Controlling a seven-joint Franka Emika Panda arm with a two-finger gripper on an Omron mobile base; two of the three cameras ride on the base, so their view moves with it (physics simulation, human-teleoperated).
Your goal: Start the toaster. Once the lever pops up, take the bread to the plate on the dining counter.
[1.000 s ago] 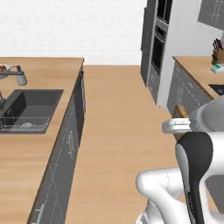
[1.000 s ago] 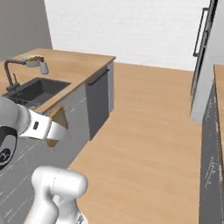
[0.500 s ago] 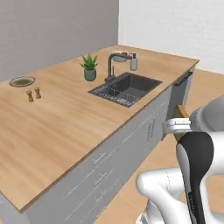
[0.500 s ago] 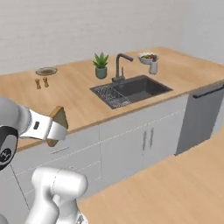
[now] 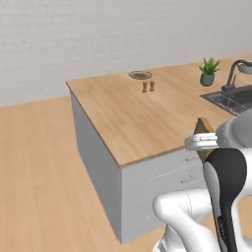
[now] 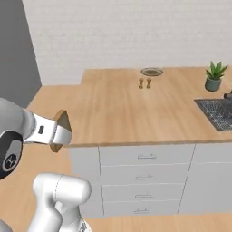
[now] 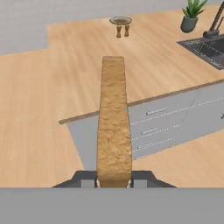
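My gripper (image 7: 113, 178) is shut on the bread (image 7: 113, 122), a tan slice seen edge-on and standing up from the fingers. In the base views the bread (image 5: 202, 127) (image 6: 61, 120) hangs in the hand, short of the near edge of the dining counter (image 5: 123, 113) (image 6: 113, 108) (image 7: 78, 57). The plate (image 5: 140, 75) (image 6: 152, 71) (image 7: 120, 20), small and round, lies at the far side of that light-wood top, well beyond the gripper. The toaster is out of view.
Two small brown shakers (image 5: 148, 87) (image 6: 145, 83) (image 7: 122, 30) stand just in front of the plate. A potted plant (image 5: 208, 72) (image 6: 214, 76) and the dark sink (image 5: 231, 101) (image 6: 217, 113) lie to the right. Grey drawers (image 6: 145, 174) face me below the counter edge.
The whole picture has swung as the base turned: the sink slid right and the plate end of the counter now lies ahead. The bread stays in the shut gripper.
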